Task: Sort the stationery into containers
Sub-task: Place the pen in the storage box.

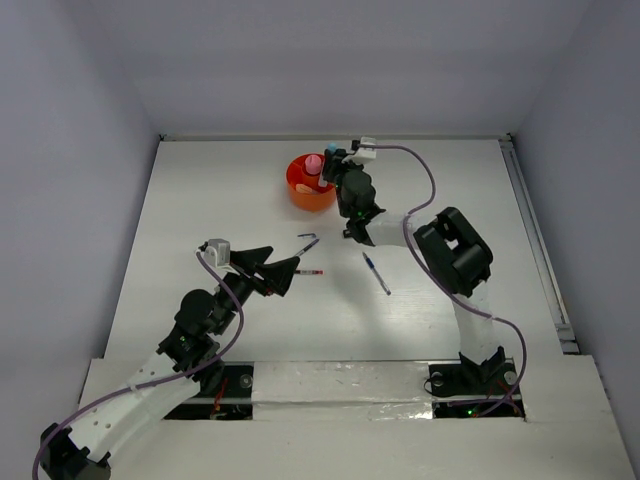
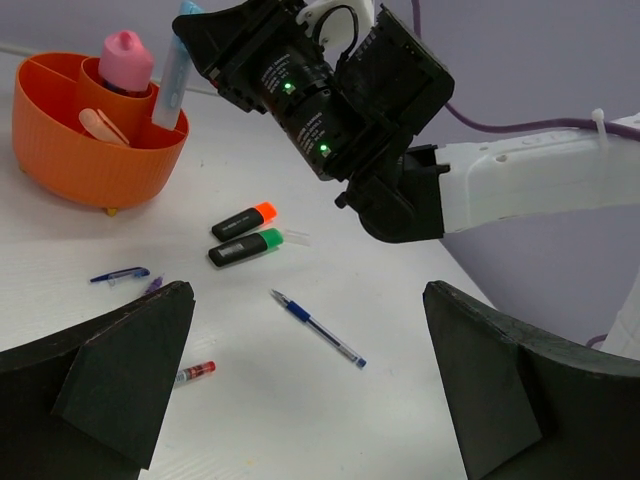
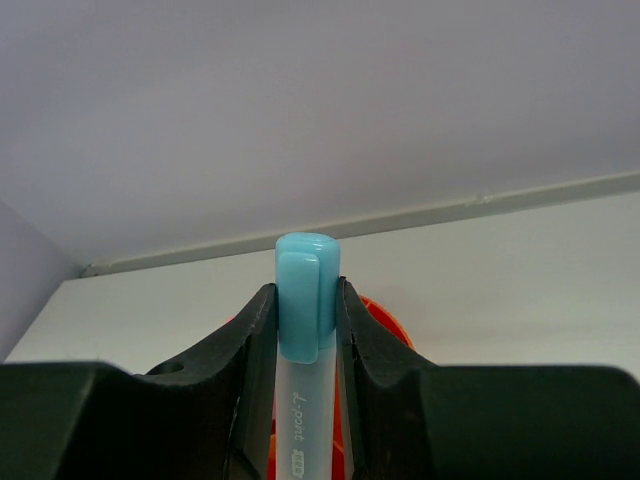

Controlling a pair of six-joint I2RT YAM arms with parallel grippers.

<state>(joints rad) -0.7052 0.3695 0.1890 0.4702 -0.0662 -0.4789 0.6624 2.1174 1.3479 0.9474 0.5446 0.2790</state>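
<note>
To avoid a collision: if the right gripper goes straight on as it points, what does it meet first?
Probably the orange cup, just beyond the light-blue marker it holds; depth is unclear.

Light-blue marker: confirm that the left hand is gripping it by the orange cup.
Wrong hand. The right hand grips the light-blue marker, not the left; the right wrist view shows its fingers clamped on the marker's cap. The rest holds: the left wrist view shows the marker by the orange cup, while the left hand stands open and holds nothing.
</note>
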